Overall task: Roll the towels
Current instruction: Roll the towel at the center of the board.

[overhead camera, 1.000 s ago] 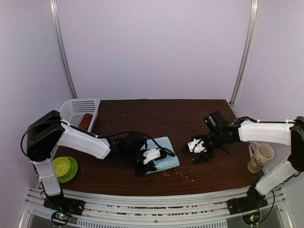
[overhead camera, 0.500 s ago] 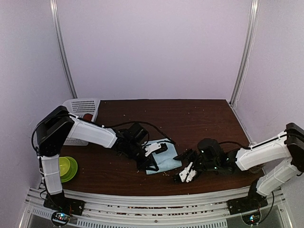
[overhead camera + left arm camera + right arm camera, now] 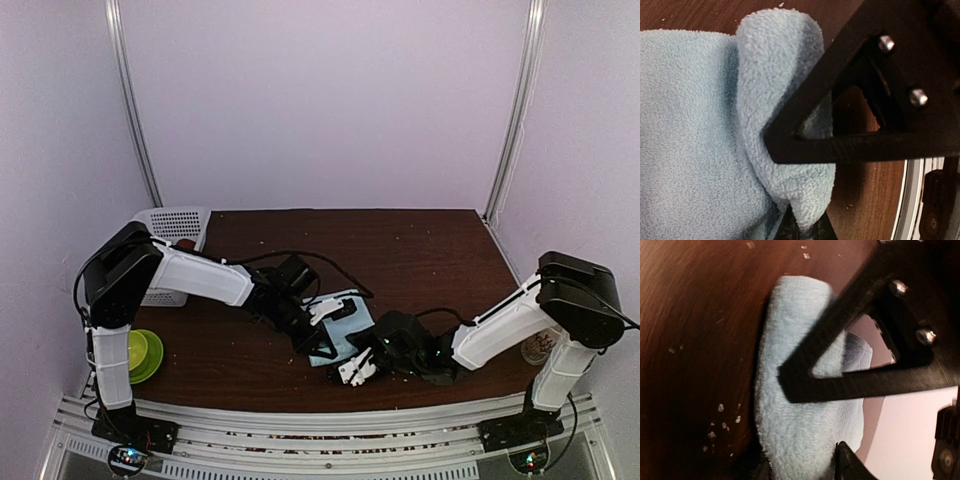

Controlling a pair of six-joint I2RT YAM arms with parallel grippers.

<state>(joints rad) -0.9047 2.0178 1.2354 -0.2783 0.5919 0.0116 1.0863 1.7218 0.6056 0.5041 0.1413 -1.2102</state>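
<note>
Near middle of surface (image 3: 420,250): left end effector (image 3: 335,316) pinches blue towel (image 3: 358,332), 7 o'clock side; right end effector (image 3: 352,368) at 6 o'clock corner, grip unclear. Roll both ends evenly, snug.

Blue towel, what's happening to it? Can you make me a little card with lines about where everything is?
Towel: light-blue towel, fluffy, near the front of the table
Shape: one edge folded over, not rolled up yet
Left gripper: shut, pinching the folded edge
Right gripper: at the towel's near corner, with towel between its fingers; can't tell if it is gripping
Also there: white basket back left, green bowl front left, crumbs on the wood
</note>
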